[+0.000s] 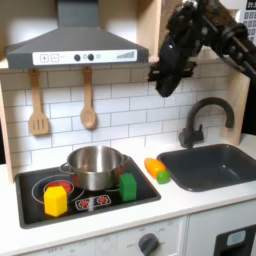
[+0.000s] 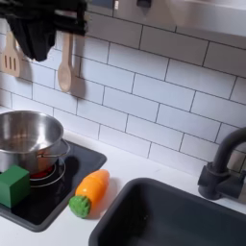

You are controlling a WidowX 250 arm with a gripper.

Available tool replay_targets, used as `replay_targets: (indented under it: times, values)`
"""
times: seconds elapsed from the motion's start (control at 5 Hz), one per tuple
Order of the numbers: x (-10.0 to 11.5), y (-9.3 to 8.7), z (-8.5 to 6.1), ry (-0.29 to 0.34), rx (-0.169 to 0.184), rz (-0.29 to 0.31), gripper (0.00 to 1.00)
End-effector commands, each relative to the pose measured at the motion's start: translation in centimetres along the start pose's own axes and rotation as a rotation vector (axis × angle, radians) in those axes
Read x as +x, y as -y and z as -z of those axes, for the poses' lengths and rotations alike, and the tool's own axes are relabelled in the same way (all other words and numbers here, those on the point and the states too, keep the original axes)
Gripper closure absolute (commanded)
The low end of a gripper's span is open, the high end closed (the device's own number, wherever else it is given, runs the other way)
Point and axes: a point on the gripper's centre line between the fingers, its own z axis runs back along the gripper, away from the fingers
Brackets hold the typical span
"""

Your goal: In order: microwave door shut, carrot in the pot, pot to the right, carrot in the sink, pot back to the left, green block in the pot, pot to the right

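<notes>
Carrot [image 1: 155, 169] is a stubby orange thing with a green tip, lying on the white counter between the stovetop [image 1: 30, 186] and the sink [image 1: 214, 165], touching neither. The second exterior view gets it close up; the first exterior view adds the yellow block [image 1: 56, 199]. Gripper [image 1: 168, 82] hangs high by the tiles (can't tell if it's open or closed).

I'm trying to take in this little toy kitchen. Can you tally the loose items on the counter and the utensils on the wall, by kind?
Pots: 1, the steel pot
Blocks: 2, the green block and the yellow block
Carrots: 1, the carrot
Hanging wooden utensils: 2, the spatula and the spoon
Total: 6
</notes>
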Motion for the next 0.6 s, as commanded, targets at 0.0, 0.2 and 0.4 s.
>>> replay_targets:
  times: [0.0,0.2,0.4]
  values:
    - [-2.0,3.4,-0.5,-0.036,-0.06,0.055,1.0]
    - [-2.5,5.2,-0.7,-0.044,-0.092,0.09,1.0]
    - [-2.8,6.9,-0.5,-0.056,-0.128,0.132,1.0]
